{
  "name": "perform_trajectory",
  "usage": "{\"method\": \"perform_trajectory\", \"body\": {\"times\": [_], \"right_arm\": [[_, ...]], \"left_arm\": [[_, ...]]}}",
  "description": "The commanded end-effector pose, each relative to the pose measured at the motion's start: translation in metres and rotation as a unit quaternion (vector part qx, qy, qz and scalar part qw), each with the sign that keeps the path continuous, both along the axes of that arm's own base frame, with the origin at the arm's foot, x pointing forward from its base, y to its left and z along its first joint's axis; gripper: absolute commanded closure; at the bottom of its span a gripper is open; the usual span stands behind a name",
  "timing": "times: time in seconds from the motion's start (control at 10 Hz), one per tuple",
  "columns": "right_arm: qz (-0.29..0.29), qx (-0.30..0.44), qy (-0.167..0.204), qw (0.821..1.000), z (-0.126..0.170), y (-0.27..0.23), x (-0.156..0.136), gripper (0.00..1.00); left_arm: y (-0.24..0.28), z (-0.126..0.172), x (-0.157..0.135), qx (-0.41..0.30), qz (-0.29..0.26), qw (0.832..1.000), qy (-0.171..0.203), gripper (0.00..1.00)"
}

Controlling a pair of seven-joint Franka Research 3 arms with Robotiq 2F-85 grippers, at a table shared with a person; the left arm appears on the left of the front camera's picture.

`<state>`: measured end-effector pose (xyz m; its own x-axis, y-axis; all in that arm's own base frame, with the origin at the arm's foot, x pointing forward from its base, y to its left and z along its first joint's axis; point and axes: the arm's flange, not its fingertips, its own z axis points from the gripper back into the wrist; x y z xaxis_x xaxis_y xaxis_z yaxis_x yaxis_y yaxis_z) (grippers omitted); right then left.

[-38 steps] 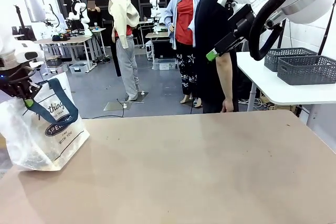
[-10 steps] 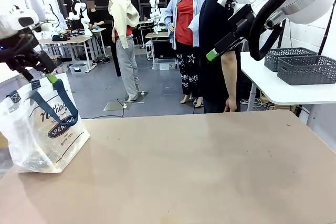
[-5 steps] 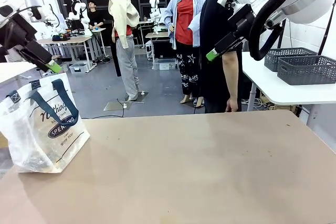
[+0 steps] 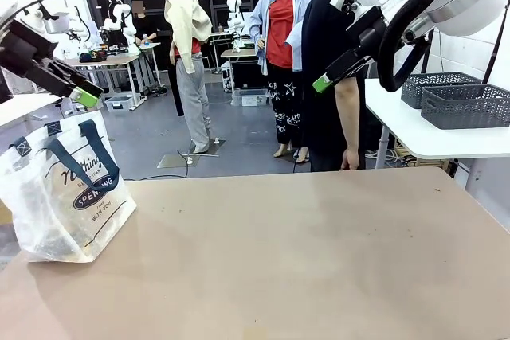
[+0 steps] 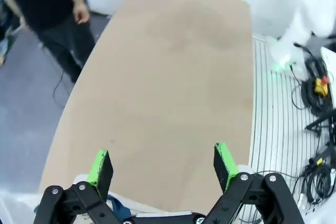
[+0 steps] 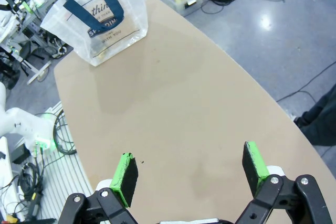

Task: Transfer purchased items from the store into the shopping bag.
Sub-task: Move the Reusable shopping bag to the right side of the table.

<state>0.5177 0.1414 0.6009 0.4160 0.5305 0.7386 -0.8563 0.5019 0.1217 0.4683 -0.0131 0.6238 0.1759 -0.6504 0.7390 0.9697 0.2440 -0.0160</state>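
The shopping bag (image 4: 68,189), clear plastic with navy handles and an oval logo, stands upright at the table's left edge; the right wrist view has it far off (image 6: 100,11). Faint dark and tan shapes, perhaps the purchased items, show through its bottom (image 6: 102,50). My left gripper (image 4: 80,93) hangs open above the bag, apart from it, with nothing between its green pads (image 5: 164,163). High at the right, my right gripper (image 4: 327,77) is also open and bare (image 6: 190,169). Two dark grey slotted baskets (image 4: 466,105) sit on a side table; which one is the store I cannot tell.
The tan table (image 4: 303,252) stretches bare from the bag to the right edge. A person in black (image 4: 327,109) stands at the far side, one hand hanging (image 4: 347,161). The white side table (image 4: 422,137) stands beyond the right corner. Cables lie on the floor (image 5: 315,103).
My left gripper has lifted away from the bag's mouth and swung up and to the right, still open. The bag stands on its own. The right arm has not moved.
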Motion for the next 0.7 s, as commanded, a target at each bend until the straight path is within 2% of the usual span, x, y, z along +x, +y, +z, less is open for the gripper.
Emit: {"method": "perform_trajectory", "body": {"times": [0.0,0.1,0.2,0.3,0.6], "right_arm": [[-0.003,-0.007,0.003,1.0,-0.001,-0.001,-0.004,0.0],[-0.003,-0.007,0.003,1.0,-0.001,-0.001,-0.004,0.0],[-0.003,-0.007,0.003,1.0,-0.001,-0.001,-0.004,0.0],[-0.003,-0.007,0.003,1.0,-0.001,-0.001,-0.004,0.0],[-0.003,-0.007,0.003,1.0,-0.001,-0.001,-0.004,0.0]], "left_arm": [[0.009,-0.002,0.011,0.005,-0.032,0.998,-0.044,0.0],[0.009,0.001,0.014,0.006,-0.029,0.998,-0.063,0.0],[0.009,0.0,0.016,0.015,-0.015,0.998,-0.064,0.0],[0.006,-0.003,0.006,0.011,-0.03,0.999,-0.036,0.0],[0.006,-0.003,0.006,0.011,-0.03,0.999,-0.036,0.0]]}}
